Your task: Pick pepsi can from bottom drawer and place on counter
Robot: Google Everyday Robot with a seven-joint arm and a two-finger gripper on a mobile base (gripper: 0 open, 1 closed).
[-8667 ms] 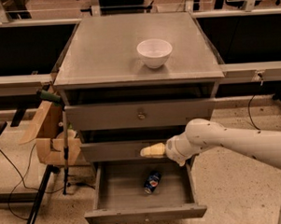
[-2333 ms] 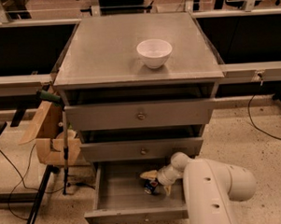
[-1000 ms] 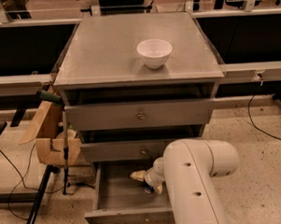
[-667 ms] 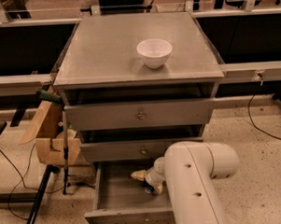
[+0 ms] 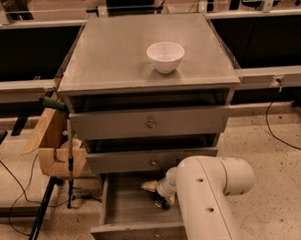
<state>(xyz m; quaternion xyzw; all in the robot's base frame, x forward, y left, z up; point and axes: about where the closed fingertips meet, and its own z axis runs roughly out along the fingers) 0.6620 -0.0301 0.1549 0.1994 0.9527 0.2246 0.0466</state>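
The bottom drawer (image 5: pixel 125 207) is pulled open at the foot of the grey cabinet. The pepsi can (image 5: pixel 161 201) shows as a small dark blue shape on the drawer floor, mostly hidden by my wrist. My gripper (image 5: pixel 151 187) is down inside the drawer, right over the can, with its cream tip pointing left. My white arm (image 5: pixel 209 190) covers the right side of the drawer. The counter (image 5: pixel 112 53) is the flat grey top of the cabinet.
A white bowl (image 5: pixel 165 56) stands on the counter, right of centre. Two shut drawer fronts with brass knobs (image 5: pixel 150 124) sit above the open drawer. A cardboard box stands behind a pole at the cabinet's left. Cables lie on the floor (image 5: pixel 286 136).
My arm has come down from beside the middle drawer into the bottom drawer, over the can. In the last second it has barely moved. The can is in the same place.
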